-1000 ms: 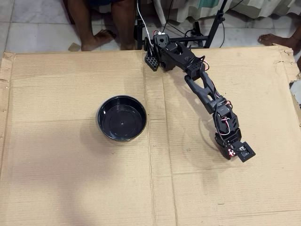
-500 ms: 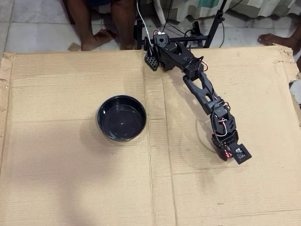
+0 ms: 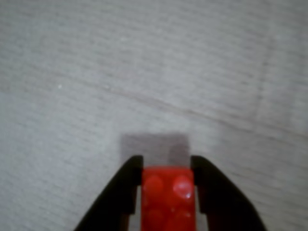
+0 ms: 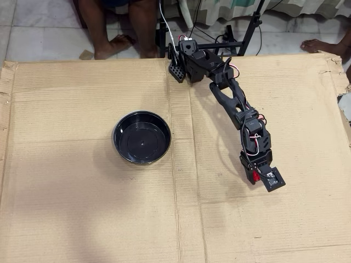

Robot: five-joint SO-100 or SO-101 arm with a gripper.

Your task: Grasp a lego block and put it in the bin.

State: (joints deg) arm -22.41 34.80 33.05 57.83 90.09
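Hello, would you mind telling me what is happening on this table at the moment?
A small robot arm is handling a red lego block. In the wrist view its tool is shut on the block, with a black finger against each side and a shadow on the cardboard beneath. In the overhead view the arm stretches out to the right, and the black bin sits empty well to its left, apart from the arm. The block has not yet reached the bin.

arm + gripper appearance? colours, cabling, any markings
All-black plastic arm with chunky segments, and loose red and white wires at the joints. Gripper has two matte black fingers tapering to squared tips. No markings legible in either view.
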